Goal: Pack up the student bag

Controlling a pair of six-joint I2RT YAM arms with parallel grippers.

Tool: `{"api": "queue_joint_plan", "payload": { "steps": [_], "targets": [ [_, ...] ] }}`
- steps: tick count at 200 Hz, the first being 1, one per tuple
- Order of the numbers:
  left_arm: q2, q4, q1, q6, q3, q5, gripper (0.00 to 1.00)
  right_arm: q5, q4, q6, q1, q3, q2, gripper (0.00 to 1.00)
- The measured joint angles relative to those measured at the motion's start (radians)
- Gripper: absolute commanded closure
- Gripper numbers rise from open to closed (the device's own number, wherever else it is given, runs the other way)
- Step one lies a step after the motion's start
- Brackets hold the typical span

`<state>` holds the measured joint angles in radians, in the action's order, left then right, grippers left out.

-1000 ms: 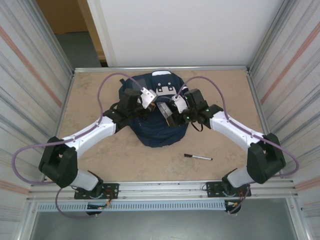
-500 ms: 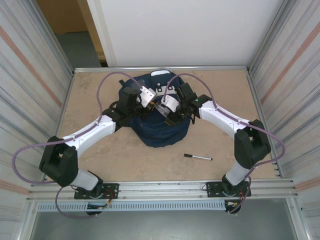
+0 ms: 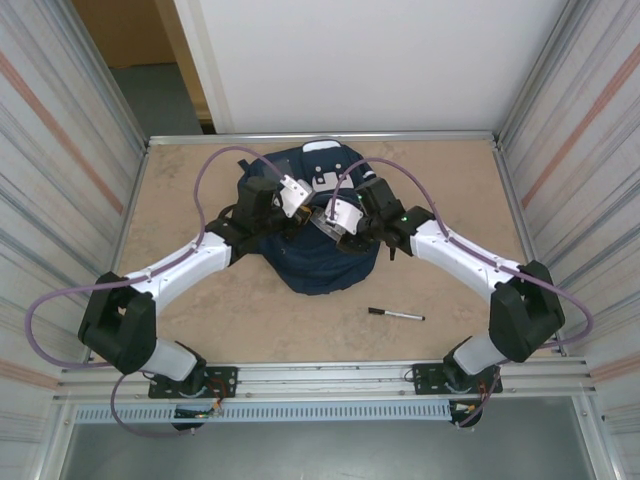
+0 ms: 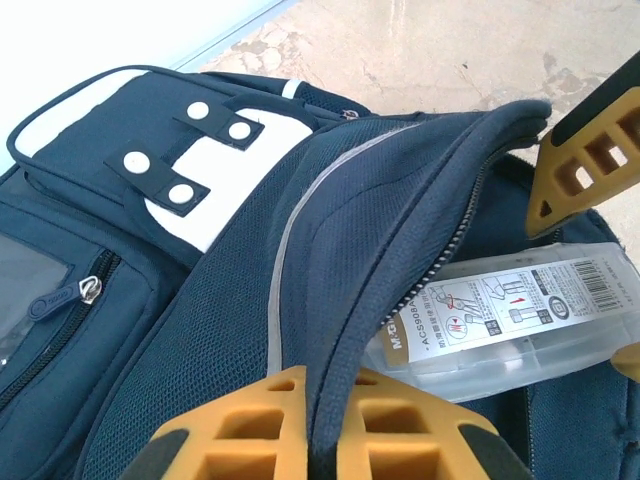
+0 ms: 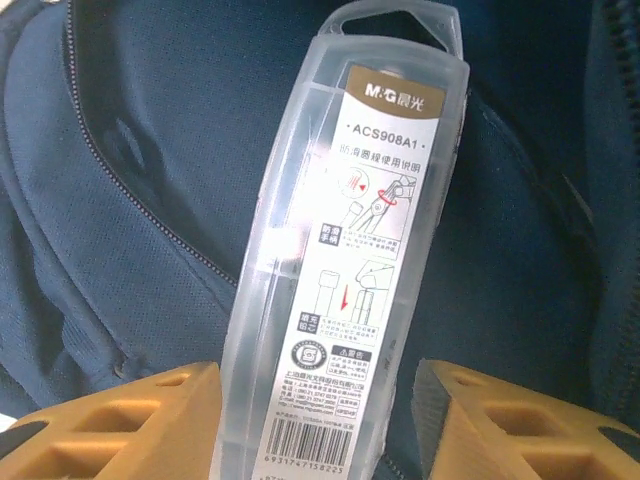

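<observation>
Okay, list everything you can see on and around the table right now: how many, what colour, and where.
student bag: one, navy with white patches, far middle of the table, zip open.
plastic case: one, clear with a printed label, at the bag's opening, one end under the lifted flap.
pen: one, black and white, lying on the table near of the bag, toward the right arm.
table: one, beige, stone pattern.
left arm: one, white and black, reaching to the bag.
right arm: one, white and black, reaching to the bag.
left fingers: two, yellow, pinched on the bag's flap edge.
right fingers: two, yellow, either side of the case, a gap showing on one side.
</observation>
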<state>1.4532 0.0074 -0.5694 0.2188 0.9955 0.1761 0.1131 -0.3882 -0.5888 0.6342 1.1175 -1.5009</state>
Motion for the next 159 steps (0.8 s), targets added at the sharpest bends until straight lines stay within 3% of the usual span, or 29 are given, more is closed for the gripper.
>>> {"api": "queue_joint_plan", "payload": {
  "steps": [42, 94, 123, 159],
  "targets": [
    [0.000, 0.004, 0.008, -0.008, -0.003, 0.011, 1.00, -0.005, -0.037, -0.055, 0.008, 0.023, -0.074, 0.48],
    [0.000, 0.008, 0.027, -0.018, -0.010, 0.039, 1.00, -0.018, -0.068, -0.119, 0.019, 0.066, -0.118, 0.55],
    [0.000, 0.011, 0.027, -0.022, -0.011, 0.053, 1.00, -0.096, 0.055, -0.167, 0.047, 0.003, -0.095, 0.53],
    [0.000, 0.023, 0.027, -0.034, -0.021, 0.064, 1.00, -0.306, 0.286, -0.236, 0.103, -0.101, -0.079, 0.50]
  ]
}}
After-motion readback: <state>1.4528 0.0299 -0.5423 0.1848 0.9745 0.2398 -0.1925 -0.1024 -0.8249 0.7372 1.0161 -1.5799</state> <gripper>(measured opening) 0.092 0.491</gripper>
